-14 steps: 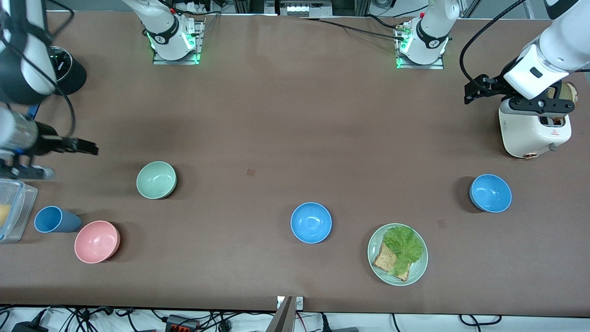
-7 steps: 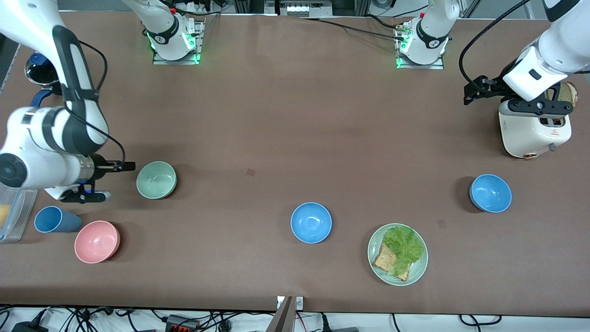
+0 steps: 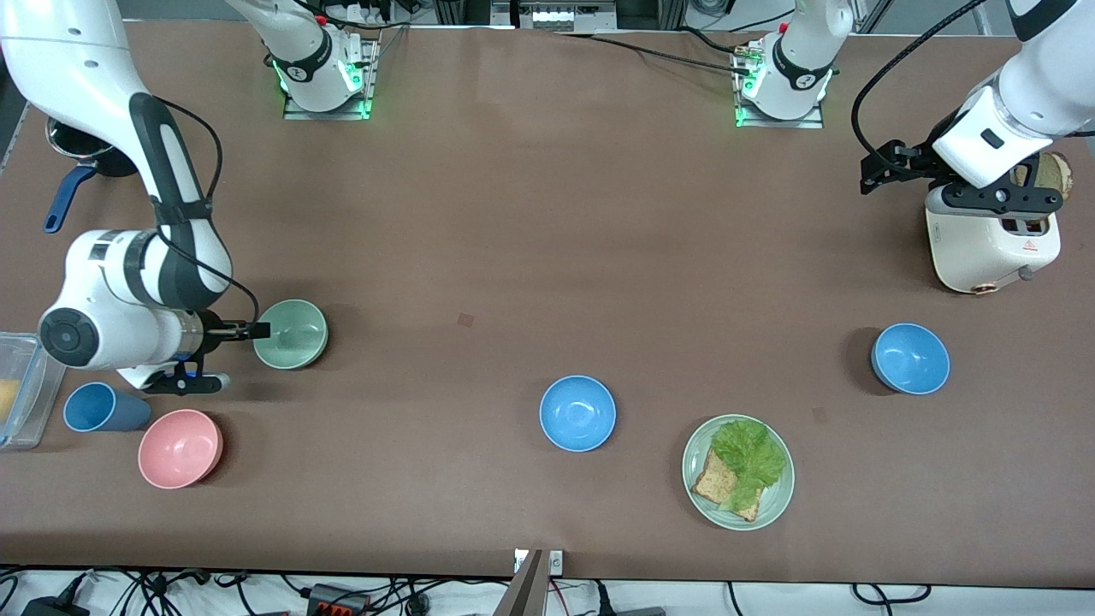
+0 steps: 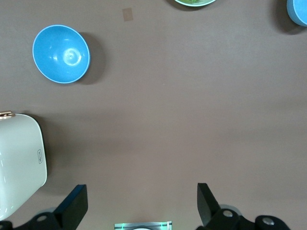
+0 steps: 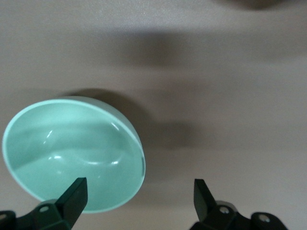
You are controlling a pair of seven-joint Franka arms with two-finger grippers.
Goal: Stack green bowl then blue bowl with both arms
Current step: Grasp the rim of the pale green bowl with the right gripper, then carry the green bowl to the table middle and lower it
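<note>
The green bowl (image 3: 291, 334) stands upright on the table toward the right arm's end. My right gripper (image 3: 229, 356) is open and low beside it; in the right wrist view one fingertip (image 5: 73, 195) is at the rim of the green bowl (image 5: 72, 153) and the other is over bare table. One blue bowl (image 3: 577, 413) sits mid-table near the front camera, the other blue bowl (image 3: 910, 358) toward the left arm's end. My left gripper (image 3: 997, 198) waits open and empty over the toaster (image 3: 992, 244); the left wrist view shows this gripper (image 4: 139, 207) and the nearer blue bowl (image 4: 61, 53).
A pink bowl (image 3: 180, 448), a blue cup (image 3: 103, 408) and a clear container (image 3: 21, 389) lie close to the right arm. A green plate (image 3: 774, 500) with lettuce and bread sits beside the middle blue bowl. A dark pan (image 3: 77, 145) sits near the table's corner.
My right arm has swung in from the table's end and brought its open gripper up to the green bowl. The left arm and all bowls have not moved.
</note>
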